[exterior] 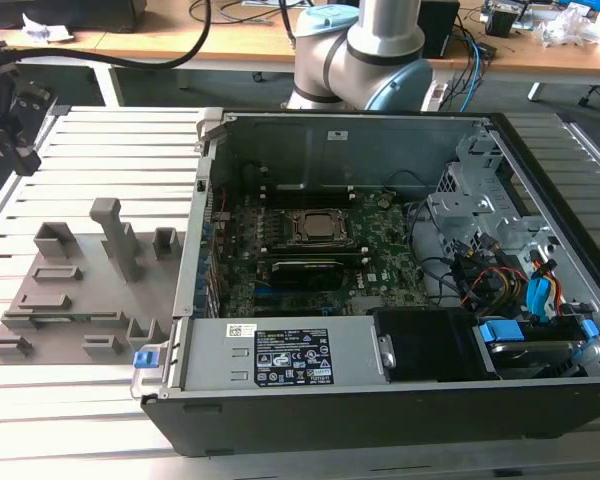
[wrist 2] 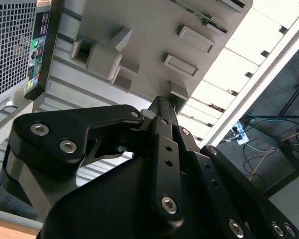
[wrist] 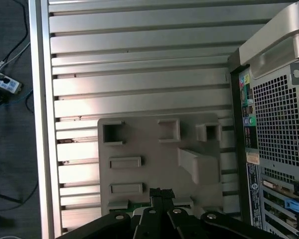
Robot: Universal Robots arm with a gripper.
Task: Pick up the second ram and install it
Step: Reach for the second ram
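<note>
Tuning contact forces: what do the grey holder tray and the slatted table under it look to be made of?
Holder tray: likely plastic, perhaps printed. It is a matte, uniform grey with blocky moulded pockets. Table: probably aluminium profile, going by the silvery ribbed slats and their bright brushed sheen.

Grey holder tray (wrist: 154, 164) on slatted worktop (wrist: 139, 64), at 12 o'clock from gripper (wrist: 160, 191); jaws pressed together. Computer case (wrist: 279, 114) at 2 o'clock, floor cables (wrist: 5, 82) at 10.

A robotics lab: a robot arm (exterior: 378, 45) behind an open computer (exterior: 380, 300) on a slatted metal bench (exterior: 110, 140), with cable-strewn desks (exterior: 140, 42) beyond.
</note>
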